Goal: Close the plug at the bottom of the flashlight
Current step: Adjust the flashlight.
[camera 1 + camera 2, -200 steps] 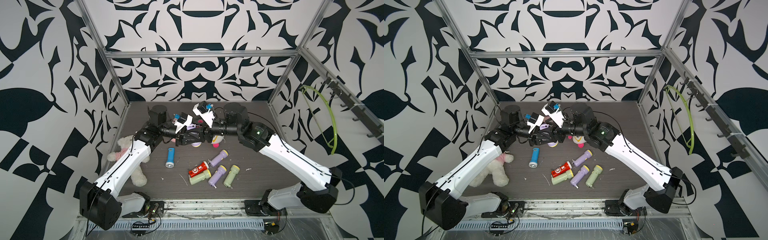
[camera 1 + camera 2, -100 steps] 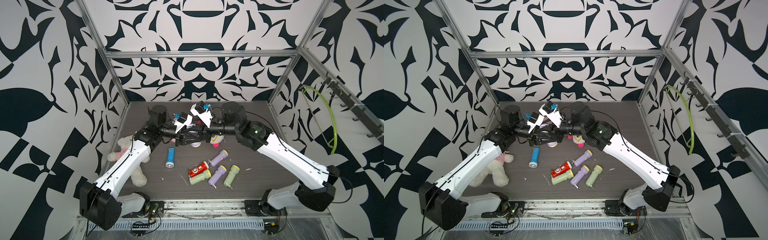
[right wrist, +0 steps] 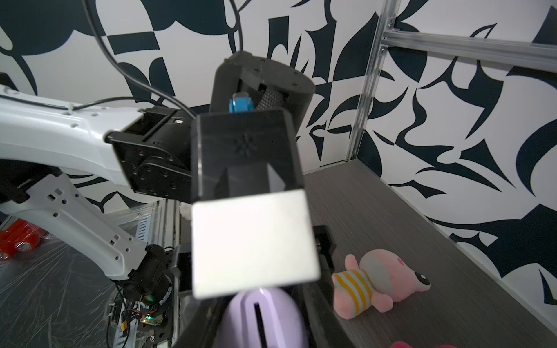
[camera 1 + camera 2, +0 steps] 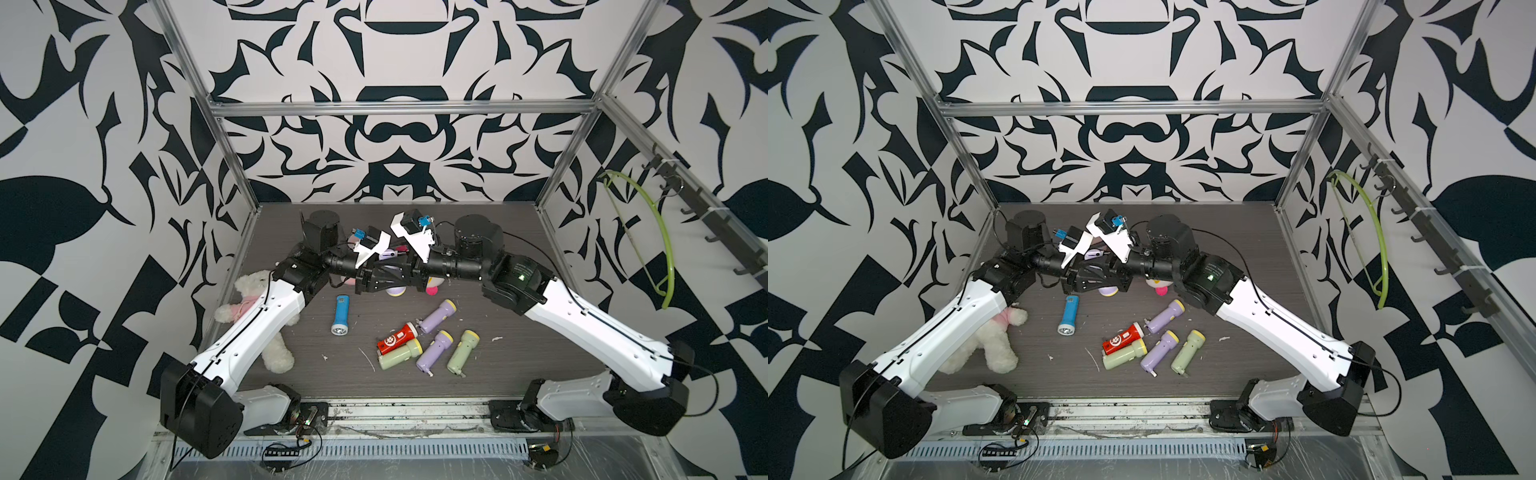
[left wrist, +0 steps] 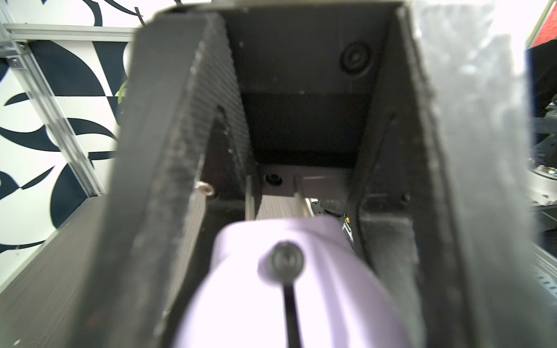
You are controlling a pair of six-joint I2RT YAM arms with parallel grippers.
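Lilac plastic flashlight: left jaws and right jaws both clamp it. 6 smooth cylindrical flashlights lie loose on woodgrain tabletop.

Lit brightly and evenly from overhead — soft shadows only. Blurred up close in both wrist views, overexposed on the purple flashlight.

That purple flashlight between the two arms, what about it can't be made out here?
- Right wrist view: purple flashlight cut off by the bottom edge, partly behind the left arm's camera.
- Left wrist view: flashlight blurred, too close to the lens.
- Both top views: left end effector and right end effector cover most of it.
- Plug open or closed: cannot tell anywhere.
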